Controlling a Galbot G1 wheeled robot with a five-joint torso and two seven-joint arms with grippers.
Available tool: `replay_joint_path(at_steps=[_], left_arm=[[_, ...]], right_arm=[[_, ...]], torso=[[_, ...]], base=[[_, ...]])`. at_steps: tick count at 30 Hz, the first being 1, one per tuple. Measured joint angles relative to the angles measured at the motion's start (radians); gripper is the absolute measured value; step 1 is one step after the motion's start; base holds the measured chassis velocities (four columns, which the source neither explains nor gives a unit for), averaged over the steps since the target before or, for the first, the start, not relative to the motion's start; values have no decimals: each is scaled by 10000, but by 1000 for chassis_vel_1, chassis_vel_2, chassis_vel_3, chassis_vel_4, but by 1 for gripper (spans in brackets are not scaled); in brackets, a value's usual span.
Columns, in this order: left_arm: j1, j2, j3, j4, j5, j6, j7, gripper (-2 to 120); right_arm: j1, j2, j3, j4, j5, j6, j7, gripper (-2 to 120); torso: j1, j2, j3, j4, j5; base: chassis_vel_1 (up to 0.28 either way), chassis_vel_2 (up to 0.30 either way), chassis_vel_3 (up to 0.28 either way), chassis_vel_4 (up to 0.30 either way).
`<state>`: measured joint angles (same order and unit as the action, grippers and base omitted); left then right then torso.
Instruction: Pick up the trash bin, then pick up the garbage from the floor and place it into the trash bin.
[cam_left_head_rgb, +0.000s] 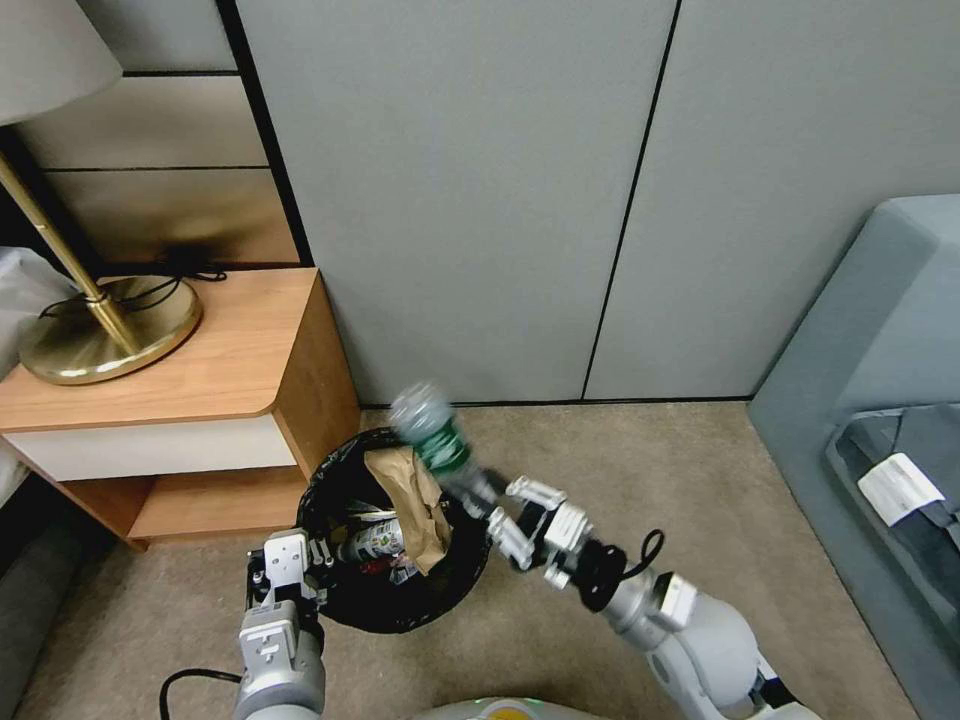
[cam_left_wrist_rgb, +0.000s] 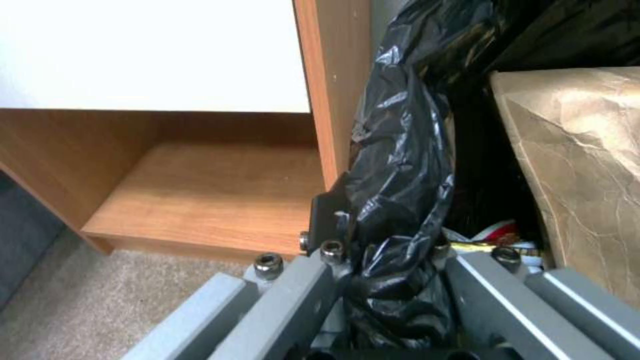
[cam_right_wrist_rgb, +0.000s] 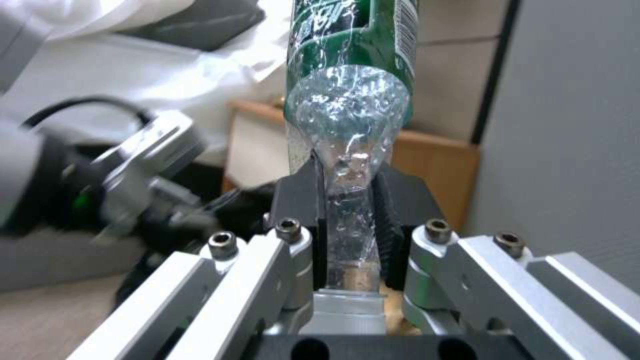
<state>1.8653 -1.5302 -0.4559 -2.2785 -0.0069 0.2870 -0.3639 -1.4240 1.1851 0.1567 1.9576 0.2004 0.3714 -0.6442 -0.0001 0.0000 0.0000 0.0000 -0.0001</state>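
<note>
Jaws of your right gripper squeeze the bottle over the trash bin; left gripper pinches its rim steady.

The bag is shiny, crinkly black plastic; the bottle is clear plastic; the nightstand is smooth wood.

Round trash bin with crinkly black bag liner, upright beside the nightstand.
Crumpled brown paper bag leans inside; clear green-labelled plastic bottle tilted over its far right rim.
</note>
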Motion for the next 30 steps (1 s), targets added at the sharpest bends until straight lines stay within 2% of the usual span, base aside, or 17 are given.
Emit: replay_joint_path(at_steps=[3,8,24,26,29,30], left_arm=[[0,0,0,0,0,0,0,1],[0,0,0,0,0,0,0,1],[0,0,0,0,0,0,0,1],[0,0,0,0,0,0,0,1],[0,1,0,0,0,0,0,1],[0,1,0,0,0,0,0,1]], right_arm=[[374,19,-674,-558,-238,-99,255,13],[701,359,-1028,-1083,-303,-233,516,13],[998,790,-1413,-1920,-369,-680,1189,13],[981,792,-1436,-1934,-436,-707,1233,17],[901,769,-1512,-1946,-584,-722,1360,30],[901,769,-1512,-1946,-584,-722,1360,30]], torso=[[0,0,0,-1,1],[1,0,0,0,1],[1,0,0,0,0],[0,0,0,-1,0],[0,0,0,0,1],[0,0,0,0,1]], base=[[0,0,0,0],[0,0,0,0],[0,0,0,0],[0,0,0,0],[0,0,0,0],[0,0,0,0]])
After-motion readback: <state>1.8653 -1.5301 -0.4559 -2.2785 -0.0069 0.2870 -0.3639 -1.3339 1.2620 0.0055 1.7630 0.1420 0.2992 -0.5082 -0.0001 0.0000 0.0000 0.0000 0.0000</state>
